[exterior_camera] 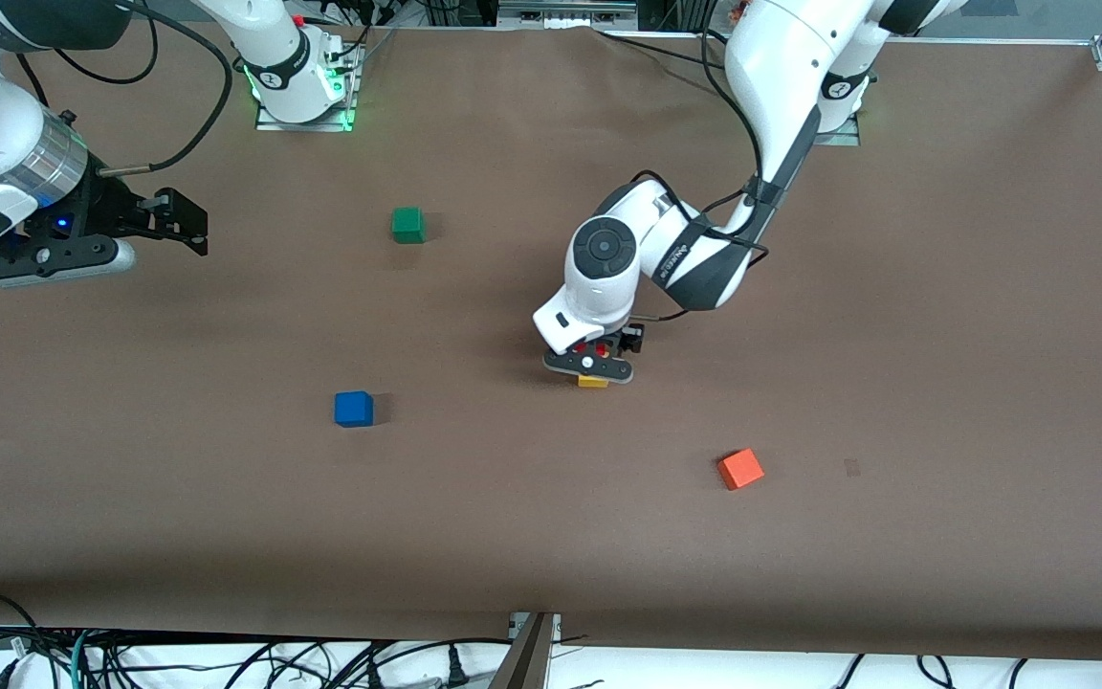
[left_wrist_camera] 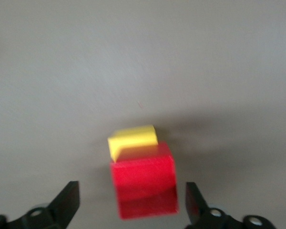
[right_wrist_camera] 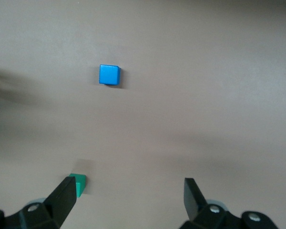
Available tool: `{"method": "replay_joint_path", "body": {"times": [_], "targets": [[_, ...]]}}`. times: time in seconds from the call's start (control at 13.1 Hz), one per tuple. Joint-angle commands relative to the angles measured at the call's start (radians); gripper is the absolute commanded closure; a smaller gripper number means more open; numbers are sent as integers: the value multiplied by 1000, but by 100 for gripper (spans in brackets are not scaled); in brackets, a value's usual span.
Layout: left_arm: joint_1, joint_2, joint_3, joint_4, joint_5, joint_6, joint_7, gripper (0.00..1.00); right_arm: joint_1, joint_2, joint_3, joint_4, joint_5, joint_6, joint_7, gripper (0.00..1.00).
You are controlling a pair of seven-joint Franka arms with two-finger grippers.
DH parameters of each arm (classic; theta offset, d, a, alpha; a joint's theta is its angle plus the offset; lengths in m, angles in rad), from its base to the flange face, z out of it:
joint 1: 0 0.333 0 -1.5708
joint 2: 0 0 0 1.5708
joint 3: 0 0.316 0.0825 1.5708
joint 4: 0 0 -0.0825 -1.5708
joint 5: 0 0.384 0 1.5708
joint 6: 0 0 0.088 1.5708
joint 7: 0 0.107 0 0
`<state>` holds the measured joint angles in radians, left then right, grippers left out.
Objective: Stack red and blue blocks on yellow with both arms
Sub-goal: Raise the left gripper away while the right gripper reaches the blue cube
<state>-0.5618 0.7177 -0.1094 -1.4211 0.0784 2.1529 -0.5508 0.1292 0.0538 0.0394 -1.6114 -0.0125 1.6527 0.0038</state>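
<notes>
The red cube (left_wrist_camera: 143, 179) rests on the yellow cube (left_wrist_camera: 132, 139) near the middle of the table. My left gripper (left_wrist_camera: 132, 200) is open around the red cube, with a gap on each side of it. In the front view the left gripper (exterior_camera: 599, 359) hides most of the red cube (exterior_camera: 582, 350), and only a strip of the yellow cube (exterior_camera: 593, 382) shows below it. The blue cube (exterior_camera: 353, 409) lies alone toward the right arm's end and also shows in the right wrist view (right_wrist_camera: 109, 75). My right gripper (exterior_camera: 183, 225) is open and empty (right_wrist_camera: 128, 195), held in the air at the right arm's end.
A green cube (exterior_camera: 407, 225) sits farther from the front camera than the blue cube, and it also shows in the right wrist view (right_wrist_camera: 79, 184). An orange cube (exterior_camera: 740, 469) lies nearer the front camera, toward the left arm's end. Cables hang at the table's front edge.
</notes>
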Motion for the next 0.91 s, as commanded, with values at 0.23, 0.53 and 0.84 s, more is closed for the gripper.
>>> {"method": "replay_joint_path", "body": {"times": [0.23,0.53,0.84], "targets": [[202,-220,-7,97,12,-184,32,0,-10,63,11,19,34,61,-5,0],[354,-328,-18,151,3,-344,201,0,15,214,17,15,-26,76,-8,0],[485,-334,-13,212,-67,-514,355,0,17,391,13,19,109,252,16,1]]}}
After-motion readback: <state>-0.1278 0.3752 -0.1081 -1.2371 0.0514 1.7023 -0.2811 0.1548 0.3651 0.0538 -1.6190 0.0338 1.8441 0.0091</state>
